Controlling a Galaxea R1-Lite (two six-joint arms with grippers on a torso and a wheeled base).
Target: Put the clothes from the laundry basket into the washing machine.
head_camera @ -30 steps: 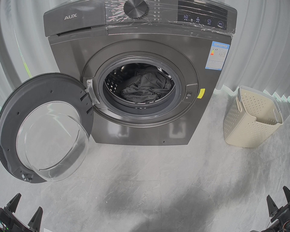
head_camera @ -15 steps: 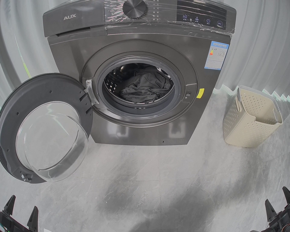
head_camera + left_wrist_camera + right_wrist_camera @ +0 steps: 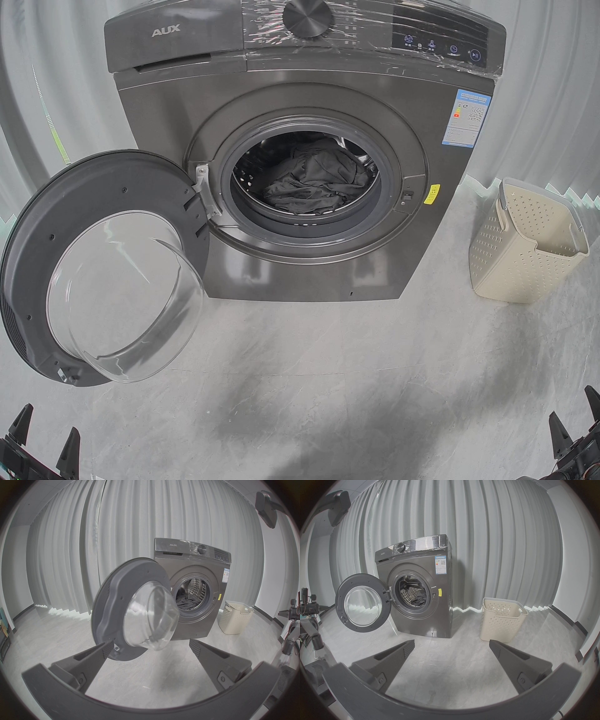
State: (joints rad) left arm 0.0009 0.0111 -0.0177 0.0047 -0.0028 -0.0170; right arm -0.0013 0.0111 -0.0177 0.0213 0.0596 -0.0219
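Left claw [image 3: 49, 425]: fingers spread apart, well above the floor [image 3: 350, 387]. Right claw [image 3: 572, 409]: same, fingers spread apart.

Washing machine [image 3: 300, 156] stands ahead of both claws, well apart from them, with bare grey floor between. Its door [image 3: 106, 262] is swung fully open on the left hinge and hangs ahead of the left claw. It is the nearest thing to that claw. From the left wrist, the glass bowl [image 3: 150, 617] of the door covers part of the line to the drum opening [image 3: 306, 169]. From the right claw the opening is unobstructed.

Clothes [image 3: 312, 175]: a dark grey crumpled heap inside the drum, sitting on its lower part behind the door seal. They are far ahead of both claws.

Laundry basket [image 3: 525, 250]: cream, perforated, upright on the floor. It is ahead of the right claw and on that claw's side of the machine, near the cabinet but not touching it. Its inner walls show from above.

Also there: a dial [image 3: 306, 17] and touch panel under plastic wrap on the machine top, a blue label [image 3: 466, 117] and yellow sticker [image 3: 431, 194] on the front, and a pleated curtain [image 3: 550, 94] behind everything.
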